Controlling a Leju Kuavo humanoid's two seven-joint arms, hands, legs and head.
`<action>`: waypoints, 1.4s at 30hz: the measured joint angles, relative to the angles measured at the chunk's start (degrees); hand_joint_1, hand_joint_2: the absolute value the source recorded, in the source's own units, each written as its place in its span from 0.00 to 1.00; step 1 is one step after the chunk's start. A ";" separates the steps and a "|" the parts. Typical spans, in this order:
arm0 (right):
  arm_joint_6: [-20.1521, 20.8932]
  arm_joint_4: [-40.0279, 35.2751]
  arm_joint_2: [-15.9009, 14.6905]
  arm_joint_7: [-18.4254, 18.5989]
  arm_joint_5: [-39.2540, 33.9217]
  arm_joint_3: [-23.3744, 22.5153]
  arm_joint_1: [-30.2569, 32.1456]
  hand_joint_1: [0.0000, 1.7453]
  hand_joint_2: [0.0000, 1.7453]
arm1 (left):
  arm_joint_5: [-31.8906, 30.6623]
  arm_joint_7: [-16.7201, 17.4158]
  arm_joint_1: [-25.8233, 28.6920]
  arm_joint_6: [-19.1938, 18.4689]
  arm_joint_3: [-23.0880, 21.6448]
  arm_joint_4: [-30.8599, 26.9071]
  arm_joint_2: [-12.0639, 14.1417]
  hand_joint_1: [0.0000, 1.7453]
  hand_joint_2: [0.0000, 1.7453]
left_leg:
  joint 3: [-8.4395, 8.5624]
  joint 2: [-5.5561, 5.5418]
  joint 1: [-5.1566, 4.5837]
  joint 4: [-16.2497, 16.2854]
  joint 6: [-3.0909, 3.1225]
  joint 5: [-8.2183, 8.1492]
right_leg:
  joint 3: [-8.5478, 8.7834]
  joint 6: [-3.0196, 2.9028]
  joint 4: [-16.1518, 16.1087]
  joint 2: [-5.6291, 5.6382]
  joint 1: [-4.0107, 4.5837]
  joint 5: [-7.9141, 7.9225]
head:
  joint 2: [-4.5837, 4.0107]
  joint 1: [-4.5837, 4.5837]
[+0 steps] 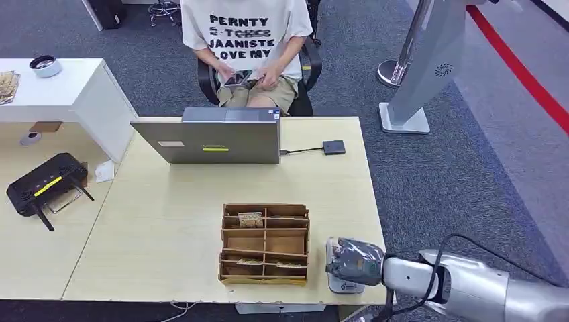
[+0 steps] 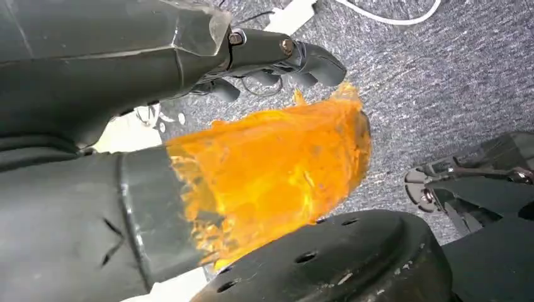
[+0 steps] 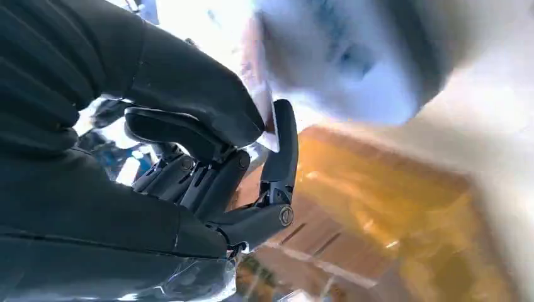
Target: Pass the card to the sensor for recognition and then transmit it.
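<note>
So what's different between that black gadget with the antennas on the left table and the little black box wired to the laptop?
The gadget with antennas is bigger, carries a yellow stripe and lies askew near the left table's edge. The little black box is small, flat, plain and square-on, beside the laptop on the middle table. A cable joins the box to the laptop; I see no cable on the gadget. Both are black and lie untouched.

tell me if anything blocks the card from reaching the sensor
Nothing visible does. The right hand pinches the card directly over the white sensor at the table's near edge. The wooden organizer stands beside the sensor, out of the path.
</note>
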 joint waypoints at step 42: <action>-11.04 -1.44 11.48 11.17 4.15 -36.11 7.30 1.00 1.00 | -3.21 -0.53 -0.01 0.33 0.04 0.02 -0.07 0.00 0.00 | -0.04 -0.01 0.04 0.00 -0.01 0.01 | -0.06 0.00 0.01 -0.01 0.03 0.00 | 0.00 0.00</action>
